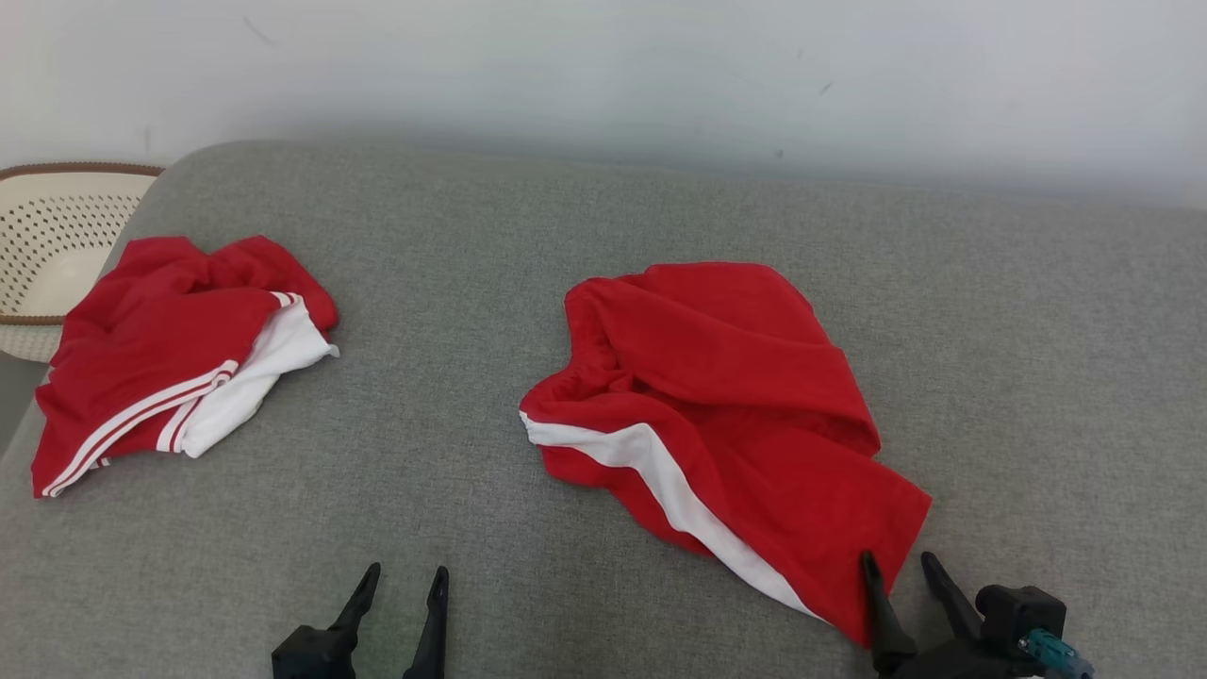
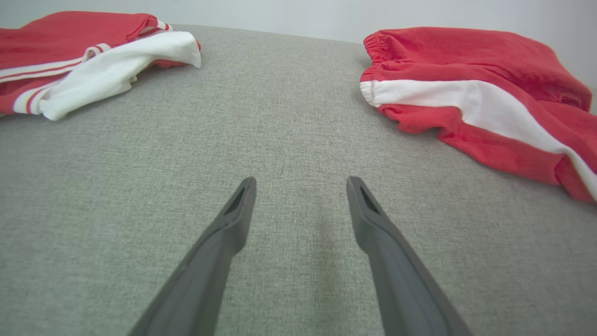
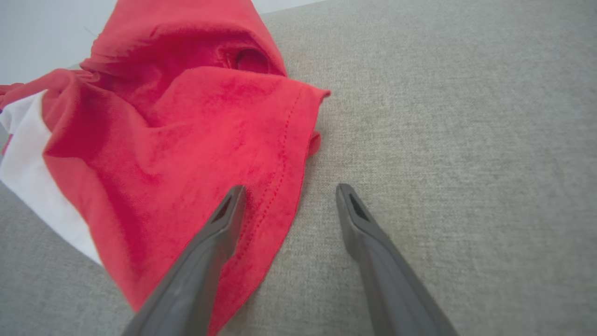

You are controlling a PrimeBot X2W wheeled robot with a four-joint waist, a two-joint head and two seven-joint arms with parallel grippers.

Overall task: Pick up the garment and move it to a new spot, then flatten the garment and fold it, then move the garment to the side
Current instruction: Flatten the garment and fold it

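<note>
Now the red shorts [image 1: 735, 396] with a white side stripe lie crumpled on the grey fabric-covered bench [image 1: 453, 311], right of its middle. Their elastic waistband is turned toward the left edge and one leg hem reaches toward the near edge. The right gripper [image 1: 896, 558] sits at that near hem with its fingers spread apart, grasping nothing. In the right wrist view, the right gripper [image 3: 290, 189] has one finger [image 3: 219, 224] lying over the stitched red hem of the shorts [image 3: 186, 130], and the other over bare grey cloth just beside it.

The left gripper [image 1: 407, 569] is also released and empty, near the near edge and left of the shorts. In its own wrist view the left gripper [image 2: 301, 179] points at bare bench between the two pieces of clothing, with the shorts [image 2: 466, 65] well apart to one side.

There are two garments in all. The second garment [image 1: 160, 349], red with white panels and thin white stripes, is bunched by the left edge. One white perforated basket [image 1: 57, 236] with a brown rim stands beyond the far left corner.
</note>
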